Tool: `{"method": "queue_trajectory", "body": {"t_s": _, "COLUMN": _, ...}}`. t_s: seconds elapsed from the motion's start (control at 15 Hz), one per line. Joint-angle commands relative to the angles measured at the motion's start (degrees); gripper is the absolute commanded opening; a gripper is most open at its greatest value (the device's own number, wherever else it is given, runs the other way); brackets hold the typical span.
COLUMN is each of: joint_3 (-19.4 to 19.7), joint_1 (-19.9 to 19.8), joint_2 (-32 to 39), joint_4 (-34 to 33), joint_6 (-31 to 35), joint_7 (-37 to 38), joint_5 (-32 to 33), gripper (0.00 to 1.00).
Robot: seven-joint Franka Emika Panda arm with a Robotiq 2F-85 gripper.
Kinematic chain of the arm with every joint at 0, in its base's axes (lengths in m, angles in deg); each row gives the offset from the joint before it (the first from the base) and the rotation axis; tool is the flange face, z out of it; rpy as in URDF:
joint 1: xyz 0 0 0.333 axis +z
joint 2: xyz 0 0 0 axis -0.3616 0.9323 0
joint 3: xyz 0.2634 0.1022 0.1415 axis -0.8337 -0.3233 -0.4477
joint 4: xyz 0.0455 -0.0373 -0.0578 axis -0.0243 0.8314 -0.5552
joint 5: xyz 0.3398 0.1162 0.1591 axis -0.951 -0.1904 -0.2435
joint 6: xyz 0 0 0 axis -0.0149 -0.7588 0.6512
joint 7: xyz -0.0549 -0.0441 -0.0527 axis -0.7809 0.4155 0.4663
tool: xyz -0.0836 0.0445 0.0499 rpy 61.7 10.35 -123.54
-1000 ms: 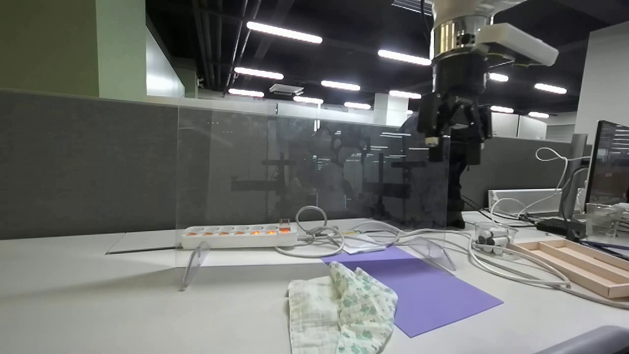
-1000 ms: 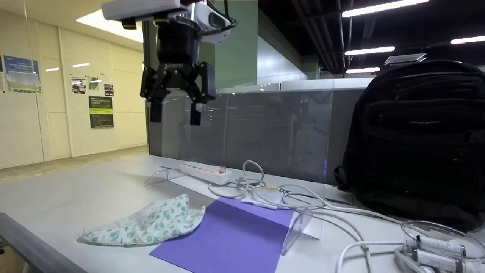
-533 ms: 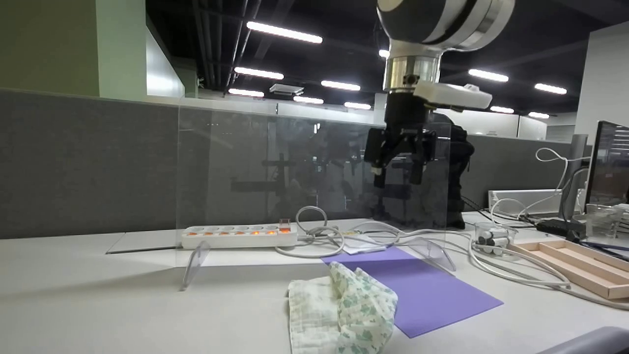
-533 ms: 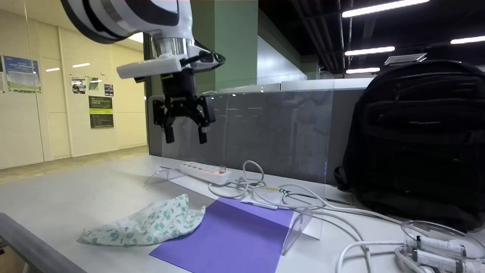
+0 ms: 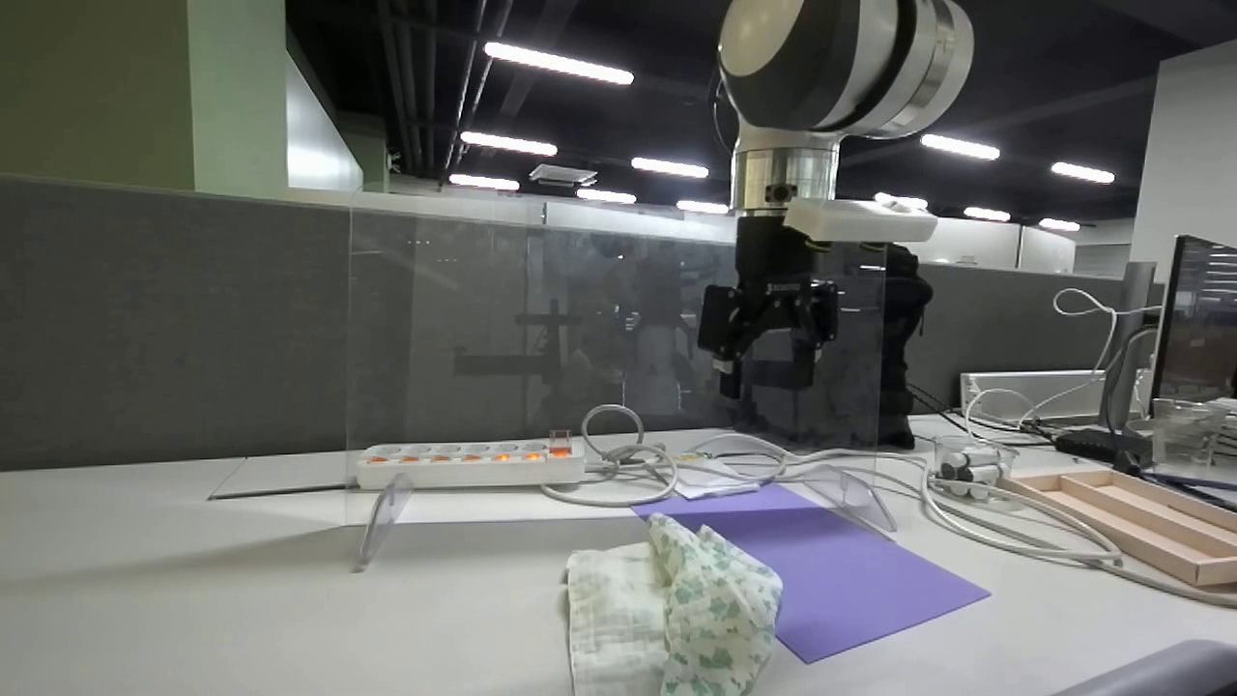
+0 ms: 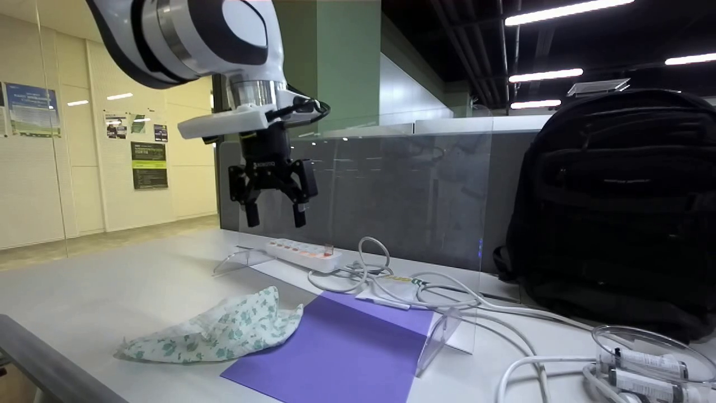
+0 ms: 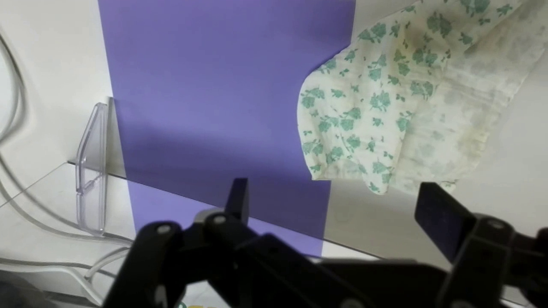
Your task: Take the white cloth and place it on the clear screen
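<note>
Lower right in an exterior view, we spot a transparent tub (image 6: 604, 355) holding labelled cylinders (image 6: 651, 364). Upper left, the arm (image 6: 246, 25) bends over, gripper (image 6: 276, 216) pointing down, fingers (image 6: 253, 215) apart (well above the table (image 6: 140, 285), mind!); lower left, the white cloth (image 6: 224, 330) lies crumpled, overlapping the purple sheet (image 6: 341, 352).

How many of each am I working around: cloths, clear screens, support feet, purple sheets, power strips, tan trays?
White cloth: 1
Clear screen: 1
Support feet: 2
Purple sheet: 1
Power strip: 1
Tan tray: 1
Total: 7
</note>
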Motion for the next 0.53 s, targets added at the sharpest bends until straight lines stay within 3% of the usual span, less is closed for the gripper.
{"method": "queue_trajectory", "body": {"t_s": 0.0, "joint_3": 0.28, "joint_1": 2.58, "joint_2": 2.48, "joint_4": -0.44, "joint_6": 2.74, "joint_7": -6.3, "joint_5": -4.2, "gripper": 1.0}}
{"method": "queue_trajectory", "body": {"t_s": 0.2, "joint_3": -0.02, "joint_1": 4.12, "joint_2": 7.93, "joint_4": -2.15, "joint_6": 7.47, "joint_7": -10.58, "joint_5": -9.24, "gripper": 1.0}}
{"method": "queue_trajectory", "body": {"t_s": 0.47, "joint_3": -0.57, "joint_1": 4.12, "joint_2": 13.99, "joint_4": -3.26, "joint_6": 15.12, "joint_7": -8.57, "joint_5": -5.98, "gripper": 1.0}}
